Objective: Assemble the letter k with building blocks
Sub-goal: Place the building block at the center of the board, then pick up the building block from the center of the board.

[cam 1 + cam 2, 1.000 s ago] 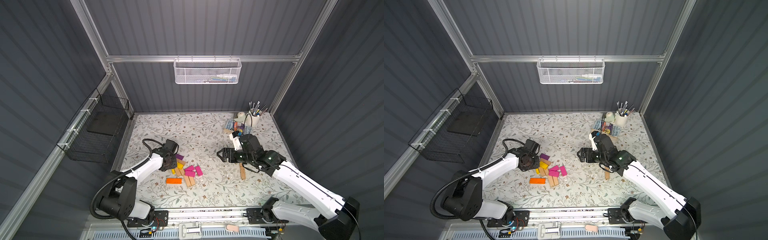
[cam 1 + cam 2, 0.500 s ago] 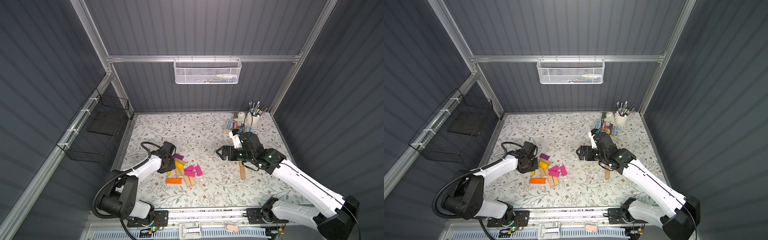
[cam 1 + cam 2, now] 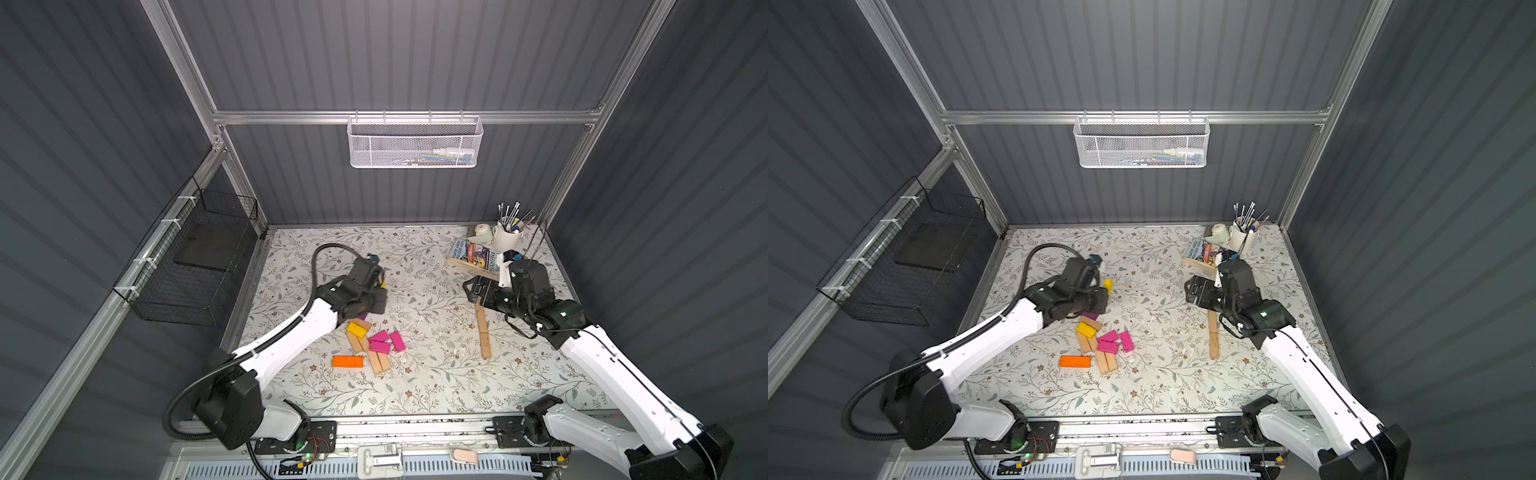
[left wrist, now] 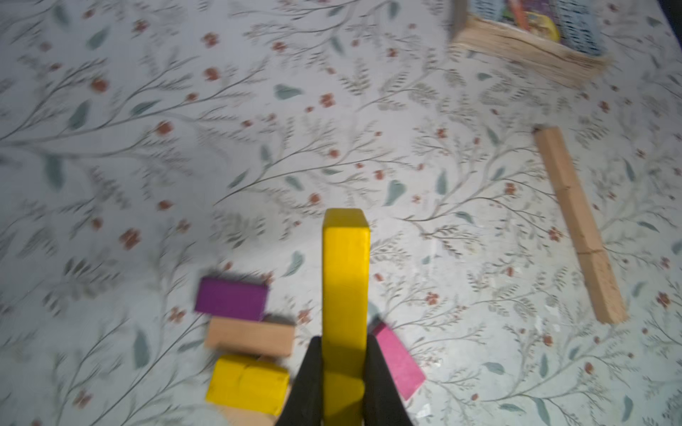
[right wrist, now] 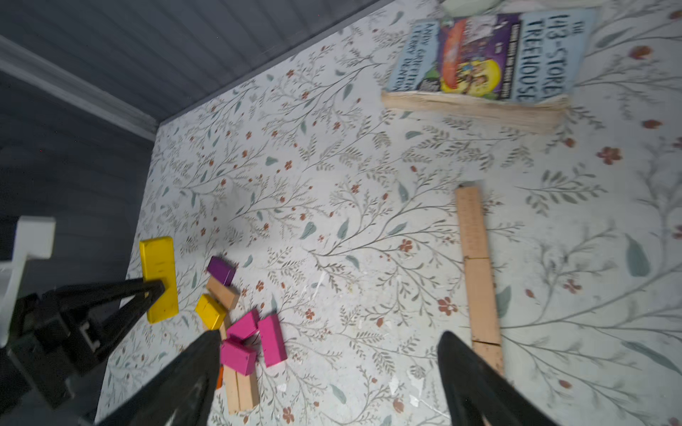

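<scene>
Floral tabletop [image 3: 415, 257]; left gripper [image 4: 344, 341] pinches yellow block [image 4: 345, 258] endwise, right gripper [image 5: 329, 332] gapes empty; block could pivot onto pile [image 3: 374, 345] at six o'clock

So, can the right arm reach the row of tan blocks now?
Probably yes. The row of tan blocks lies flat just beside the right arm, nothing on it; the jaws stand open and empty near its far end.

Yellow block [image 4: 345, 280] aloft; pile [image 3: 379, 346]; tan row [image 3: 483, 332]

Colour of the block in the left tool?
Yellow. The left tool is shut on the yellow block; clearest in the left wrist view.
</scene>
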Controlling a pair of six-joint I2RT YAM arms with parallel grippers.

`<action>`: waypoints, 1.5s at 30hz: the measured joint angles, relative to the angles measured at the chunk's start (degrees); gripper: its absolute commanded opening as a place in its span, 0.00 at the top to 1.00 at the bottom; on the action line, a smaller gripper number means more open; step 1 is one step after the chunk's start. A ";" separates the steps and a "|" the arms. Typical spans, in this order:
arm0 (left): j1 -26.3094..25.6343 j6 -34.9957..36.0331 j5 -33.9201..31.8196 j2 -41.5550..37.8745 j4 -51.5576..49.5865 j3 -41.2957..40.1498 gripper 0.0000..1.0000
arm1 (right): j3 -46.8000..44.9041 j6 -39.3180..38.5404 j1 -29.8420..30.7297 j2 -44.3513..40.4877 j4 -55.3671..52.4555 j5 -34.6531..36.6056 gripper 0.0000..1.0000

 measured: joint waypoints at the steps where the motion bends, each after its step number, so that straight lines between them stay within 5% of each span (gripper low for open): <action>1: -1.01 0.68 0.85 1.84 0.83 1.16 0.96 | -0.48 0.02 -1.31 -0.24 -0.31 -0.04 0.08; 8: -3.87 0.96 18.95 19.96 8.20 7.39 0.94 | -3.28 0.00 -6.95 -2.05 -4.57 0.44 0.08; 13: -3.87 -1.09 24.98 31.21 10.93 14.71 0.89 | -3.89 0.00 -7.41 -2.93 -5.75 0.35 0.08; 23: -3.85 -2.89 28.17 38.45 13.38 19.19 0.54 | -4.55 0.22 -7.41 -0.74 -5.84 -0.28 0.07; 29: -3.87 -2.38 24.85 38.38 13.79 19.87 0.42 | -4.44 0.68 -7.41 2.34 -7.19 -0.68 0.10; 35: -3.87 -2.32 19.30 35.23 14.43 16.48 0.41 | -2.58 2.75 -4.44 6.36 -9.77 0.90 0.14; 45: -3.76 3.74 9.86 3.23 15.13 -4.63 0.36 | 6.25 8.46 8.52 20.92 -11.06 8.11 0.26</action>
